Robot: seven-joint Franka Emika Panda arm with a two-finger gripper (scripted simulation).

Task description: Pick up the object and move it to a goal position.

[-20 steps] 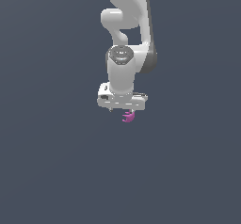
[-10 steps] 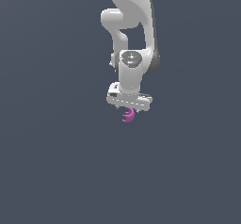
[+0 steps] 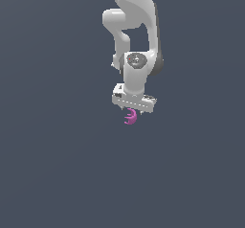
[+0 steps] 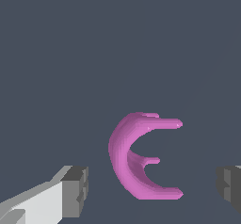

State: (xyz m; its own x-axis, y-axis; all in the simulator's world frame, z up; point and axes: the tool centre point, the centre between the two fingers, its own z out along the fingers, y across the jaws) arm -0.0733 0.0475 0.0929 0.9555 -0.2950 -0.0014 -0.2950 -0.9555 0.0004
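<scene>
The object [image 3: 130, 118] is a tiny magenta-purple curved piece with small prongs, seen just under the white hand in the exterior view. In the wrist view the object [image 4: 127, 157] lies between the two fingers, with a gap on each side. My gripper [image 3: 133, 111] hangs straight above it from the white arm. The gripper [image 4: 153, 190] is open. One grey fingertip pad [image 4: 77, 190] stands to one side of the piece and the other pad [image 4: 229, 186] at the frame's edge. Neither pad touches the piece.
A plain dark grey surface [image 3: 57, 165] fills both views. The white arm [image 3: 136, 26] comes down from the exterior view's top.
The hand has shifted a little to the exterior view's right and turned about its wrist above the object. The object has stayed where it was.
</scene>
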